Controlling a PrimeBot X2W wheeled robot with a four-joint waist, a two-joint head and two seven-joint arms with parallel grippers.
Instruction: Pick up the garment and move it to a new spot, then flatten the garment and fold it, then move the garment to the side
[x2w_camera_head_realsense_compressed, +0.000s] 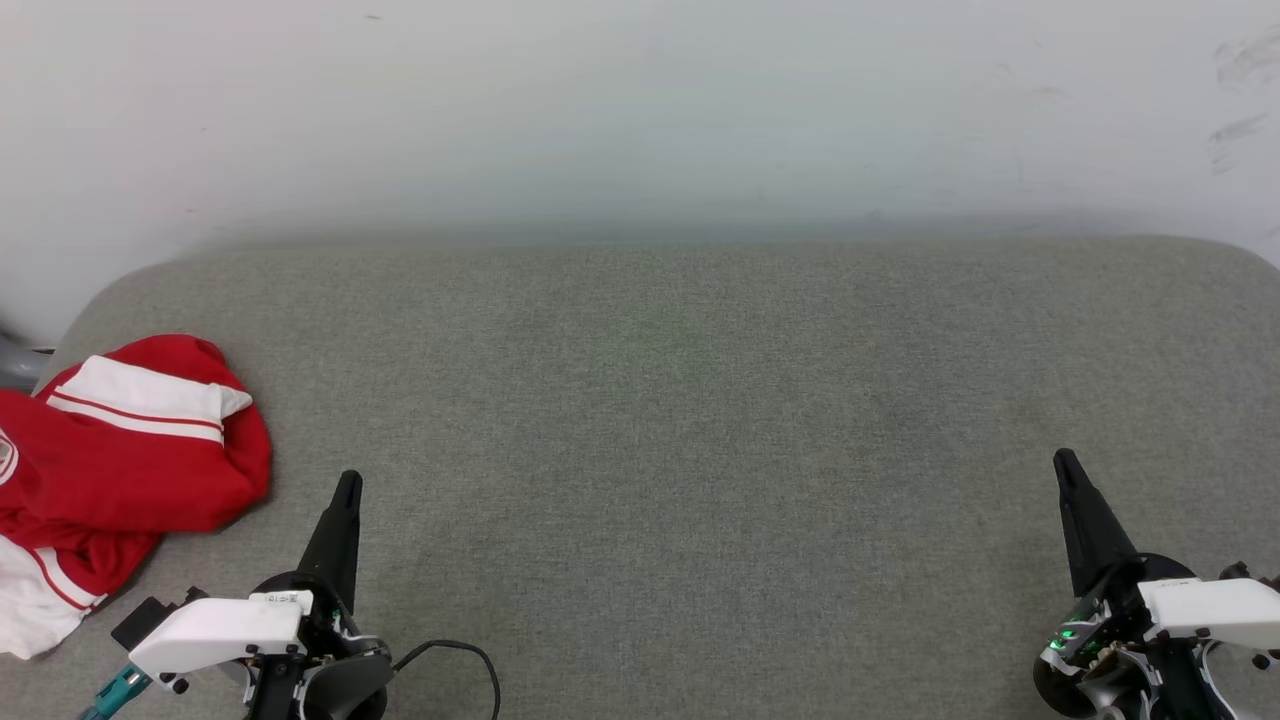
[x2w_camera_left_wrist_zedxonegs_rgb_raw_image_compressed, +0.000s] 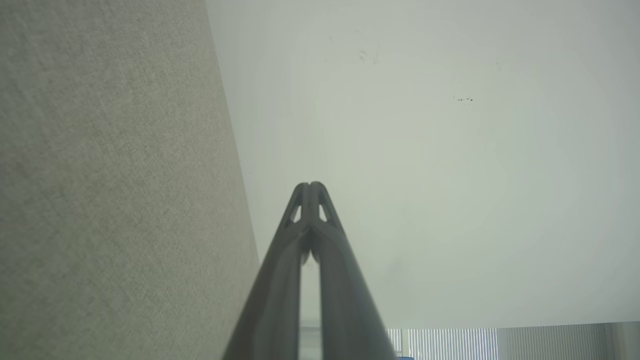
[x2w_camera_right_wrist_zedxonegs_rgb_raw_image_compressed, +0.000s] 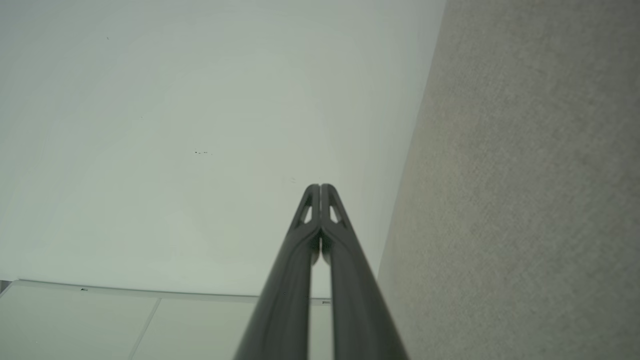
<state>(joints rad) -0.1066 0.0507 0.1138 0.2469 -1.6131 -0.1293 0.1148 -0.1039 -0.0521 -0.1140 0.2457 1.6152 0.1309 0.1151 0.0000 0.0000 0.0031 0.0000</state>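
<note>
- The white wall (x2w_camera_head_realsense_compressed: 640, 100) takes the whole far side of the grey surface (x2w_camera_head_realsense_compressed: 660, 400), rising straight from its back edge, plain and matte. Both wrist views catch that same line where wall meets cloth.
- The grey surface itself is a wide stretch of woven cloth, rounded at both far corners, lying flat and smooth across its middle.
- And there's the garment (x2w_camera_head_realsense_compressed: 130, 470), bunched in a loose heap at the surface's left edge, toward the near side. It has a red body with a white sleeve and red stripe on top, and more white at the heap's near end. It runs out of the head view on the left.
- The left gripper (x2w_camera_head_realsense_compressed: 348, 482) sits low over the surface's near-left part, just beside the garment but apart from it. Its fingers are pressed together into one dark point, and the left wrist view (x2w_camera_left_wrist_zedxonegs_rgb_raw_image_compressed: 310, 186) shows the tips meeting.
- The right gripper (x2w_camera_head_realsense_compressed: 1065, 462) hangs over the surface's near-right part, well apart from the garment. Its fingers are likewise closed on themselves, clear in the right wrist view (x2w_camera_right_wrist_zedxonegs_rgb_raw_image_compressed: 320, 187).
- A black cable (x2w_camera_head_realsense_compressed: 470, 660) loops above the surface's near edge, beside the left gripper's base.
- Dark scuff marks (x2w_camera_head_realsense_compressed: 1240, 70) smear the wall above the surface's far-right corner.
</note>
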